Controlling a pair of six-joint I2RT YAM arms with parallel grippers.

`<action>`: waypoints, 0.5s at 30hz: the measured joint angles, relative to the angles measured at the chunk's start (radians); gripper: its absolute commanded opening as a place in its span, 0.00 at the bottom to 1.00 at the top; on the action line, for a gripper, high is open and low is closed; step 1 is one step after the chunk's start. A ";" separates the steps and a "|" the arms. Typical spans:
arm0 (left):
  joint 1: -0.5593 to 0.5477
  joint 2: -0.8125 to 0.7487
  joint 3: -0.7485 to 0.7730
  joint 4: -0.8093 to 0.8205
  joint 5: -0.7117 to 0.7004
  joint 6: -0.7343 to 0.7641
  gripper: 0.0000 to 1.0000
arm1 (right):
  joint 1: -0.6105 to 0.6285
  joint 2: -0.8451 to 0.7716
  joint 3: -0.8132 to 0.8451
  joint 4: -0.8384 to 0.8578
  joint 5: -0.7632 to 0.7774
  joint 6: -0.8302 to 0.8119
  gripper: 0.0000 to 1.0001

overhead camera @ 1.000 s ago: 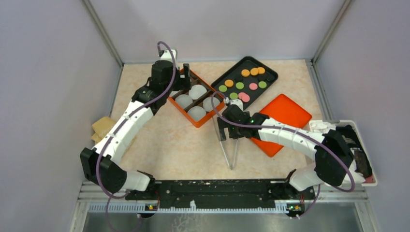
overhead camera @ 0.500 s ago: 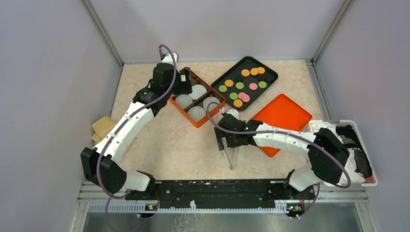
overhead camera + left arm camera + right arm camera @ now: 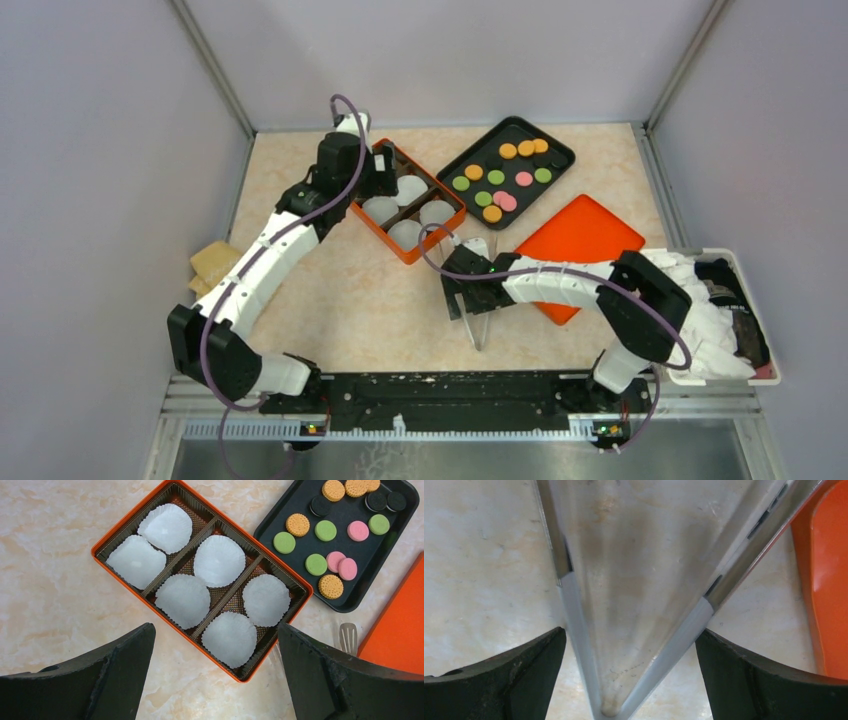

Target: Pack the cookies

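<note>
From above, the small flat round cookies [image 3: 505,175] in orange, green, pink and dark brown lie face up on a shallow black rectangular tray [image 3: 556,147] in the upper middle of the frame. Being discs they point no way themselves, but their scatter follows the tray's long axis, running from lower left to upper right. Just left of the tray sits a rectangular orange box [image 3: 437,236] holding six white fluted paper cups [image 3: 438,212]. The left claw [image 3: 384,168] hangs over the box's upper left edge. Below the tray, the right claw [image 3: 472,300] is low over a pair of V-shaped metal tongs [image 3: 478,328] lying on the pale marbled counter [image 3: 330,290]. A flat orange lid [image 3: 585,240] lies to their right. In the left wrist view the cookies [image 3: 327,530] fill the upper right corner, all apart from the box except by the width of the tray rim. None sits in a cup. The left claw [image 3: 214,630] is spread wide and has hold of nothing. In the right wrist view the right claw [image 3: 630,632] is also spread wide. The tongs' [image 3: 574,605] two arms pass between its fingers and meet at the bottom of the frame. Each arm runs just beside a fingertip, though I cannot tell whether they touch.
</note>
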 measured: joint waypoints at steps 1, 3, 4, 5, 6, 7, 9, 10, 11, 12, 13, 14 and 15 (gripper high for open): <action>0.000 0.000 0.000 0.000 0.000 0.000 0.98 | 0.000 0.017 0.000 -0.001 0.006 0.003 0.99; 0.000 0.000 -0.002 0.000 0.000 0.000 0.98 | 0.003 0.042 0.017 -0.011 0.031 0.005 0.99; 0.000 0.000 -0.004 0.000 0.000 0.000 0.98 | 0.004 0.054 0.029 -0.014 0.037 0.009 0.99; 0.000 0.000 -0.004 -0.001 0.001 0.000 0.98 | 0.004 0.068 0.044 -0.015 0.042 0.013 0.99; 0.000 0.000 -0.005 0.000 0.001 0.000 0.98 | 0.004 0.081 0.059 -0.015 0.046 0.016 0.99; 0.000 0.000 -0.005 0.000 0.001 0.000 0.98 | 0.004 0.091 0.069 -0.016 0.050 0.020 0.99; 0.000 0.000 -0.006 0.001 0.001 0.000 0.98 | 0.004 0.103 0.080 -0.011 0.055 0.026 0.99; 0.000 0.000 -0.008 0.002 0.001 0.000 0.98 | 0.005 0.106 0.081 -0.005 0.060 0.027 0.98; 0.000 0.000 -0.010 0.003 0.001 0.000 0.98 | 0.005 0.106 0.081 0.002 0.064 0.027 0.97; 0.000 0.000 -0.012 0.003 0.001 0.000 0.98 | 0.005 0.107 0.081 0.007 0.068 0.027 0.95; 0.000 0.000 -0.014 0.003 0.001 0.000 0.98 | 0.005 0.107 0.079 0.011 0.069 0.027 0.91; 0.000 0.000 -0.017 0.003 0.001 0.000 0.98 | 0.005 0.107 0.079 0.014 0.072 0.027 0.86; 0.000 0.000 -0.018 0.003 0.001 0.000 0.98 | 0.005 0.107 0.078 0.018 0.074 0.027 0.80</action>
